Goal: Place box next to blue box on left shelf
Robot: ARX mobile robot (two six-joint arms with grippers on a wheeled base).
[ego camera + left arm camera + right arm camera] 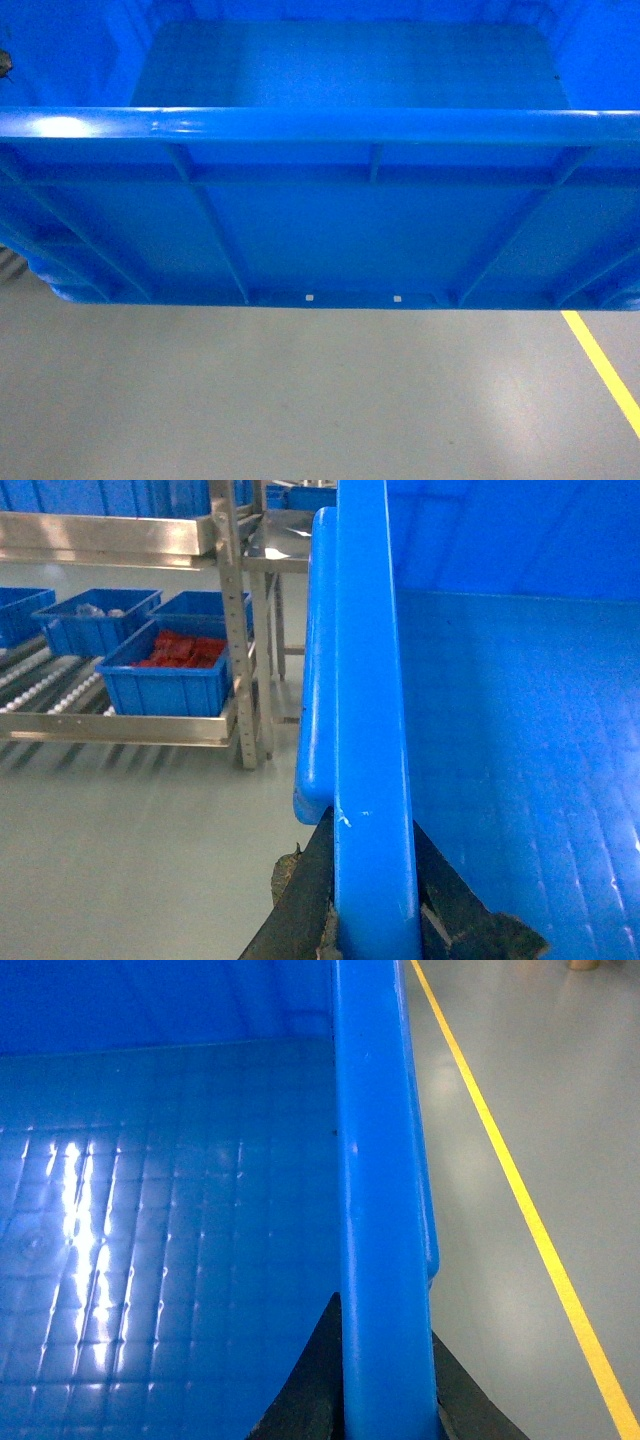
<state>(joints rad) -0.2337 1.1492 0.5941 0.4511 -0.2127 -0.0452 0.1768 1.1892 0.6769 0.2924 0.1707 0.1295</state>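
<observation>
End effectors (375,920) astride box (340,200) rim — both sides

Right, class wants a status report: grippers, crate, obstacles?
Both grippers, left and right, clamped on box rims. Box carried above floor. Shelf ahead-left; nothing blocking.

The head camera looks steeply down, very near the box (330,220) and floor (300,400), while each wrist camera sights along its own side rim from close behind, all three sharing the box's floor.
</observation>
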